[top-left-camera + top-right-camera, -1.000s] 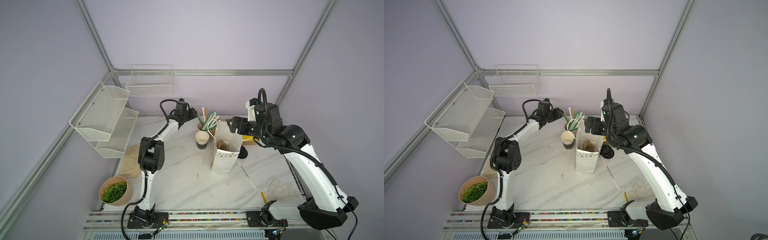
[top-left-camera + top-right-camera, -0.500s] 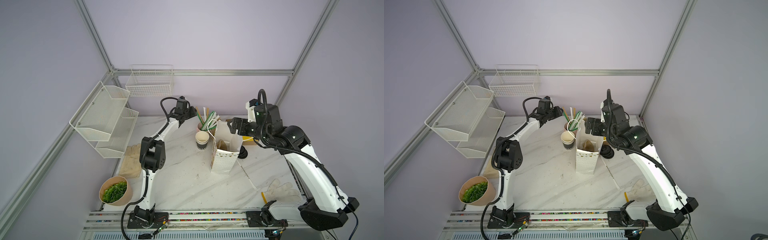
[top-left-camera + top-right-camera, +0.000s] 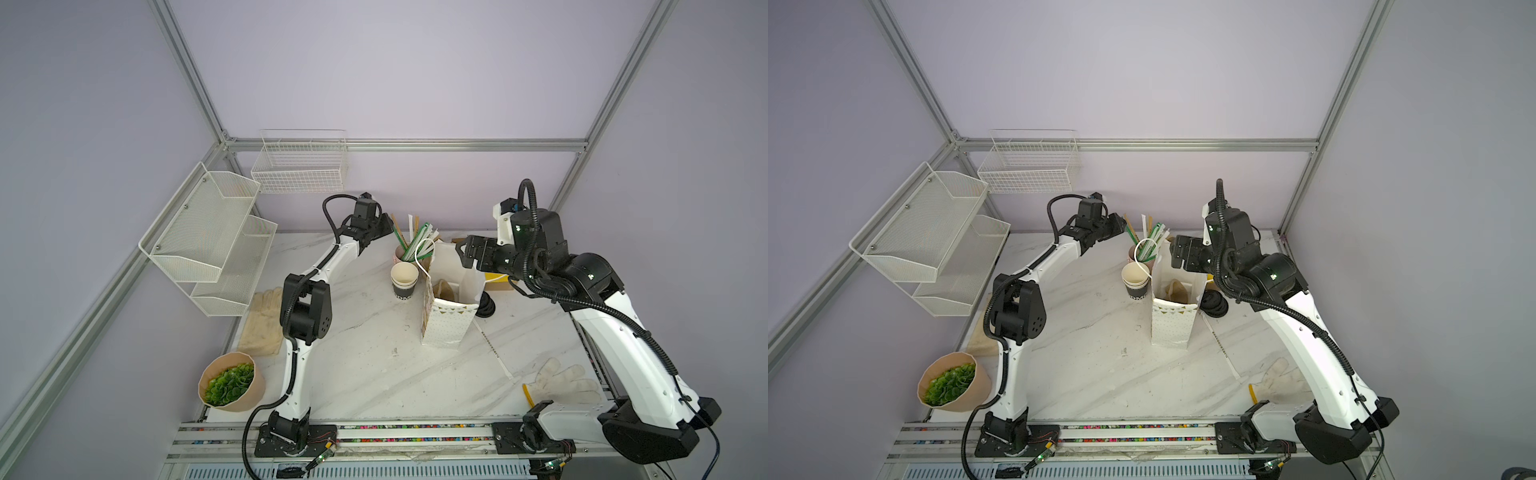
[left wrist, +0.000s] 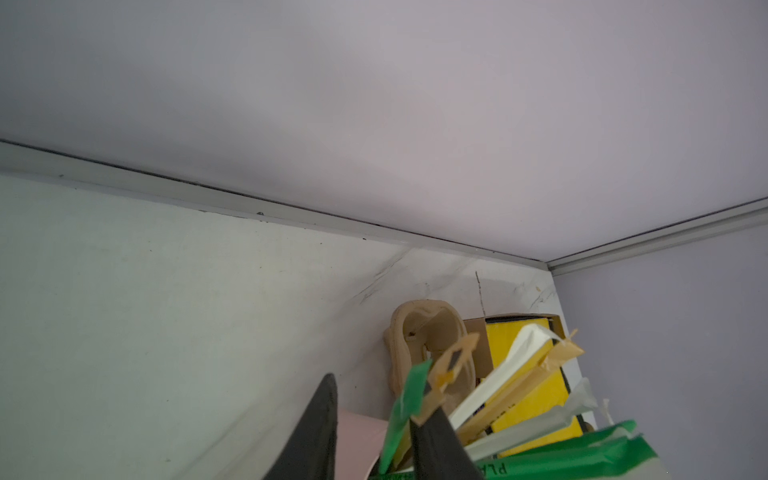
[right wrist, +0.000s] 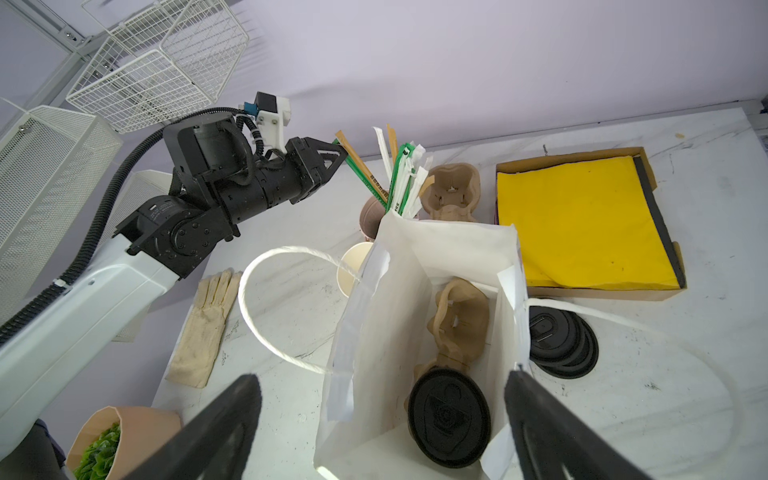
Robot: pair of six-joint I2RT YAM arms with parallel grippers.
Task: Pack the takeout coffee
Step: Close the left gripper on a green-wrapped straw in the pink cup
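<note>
Right wrist view looks down on our white marbled table [image 5: 715, 174], closed in by lilac walls [image 3: 415, 83] and aluminium posts [image 3: 187, 70]. Since a second ago the bag [image 5: 415, 249], the stack [image 3: 404, 282] and our right arm [image 3: 615, 332] lie as they did. Our left arm [image 3: 332, 257] has barely shifted at the straws [image 5: 401, 174].

We count:
- two arms
- two gloves: a tan glove [image 3: 266, 320] at left and a white glove [image 3: 565, 382] at near right
- two carriers: one carrier [image 5: 457, 316] in the bag and a far carrier [image 5: 451, 195] behind the straw cup [image 5: 372, 216]
- two racks: a wire basket [image 3: 299, 166] and a mesh shelf [image 3: 212, 232]
- one lid pile [image 5: 561, 340]
- one yellow-lined box [image 5: 582, 220]
- one bowl [image 3: 258, 388] of greens

The coffee [image 5: 449, 415], black-lidded, sits in the carrier inside the bag. Our right gripper [image 5: 382, 374] hangs spread wide over the bag's mouth, holding nothing. Our left gripper [image 4: 372, 398] has its jaws a little apart at the straw tops, with straw tips seen between them.
</note>
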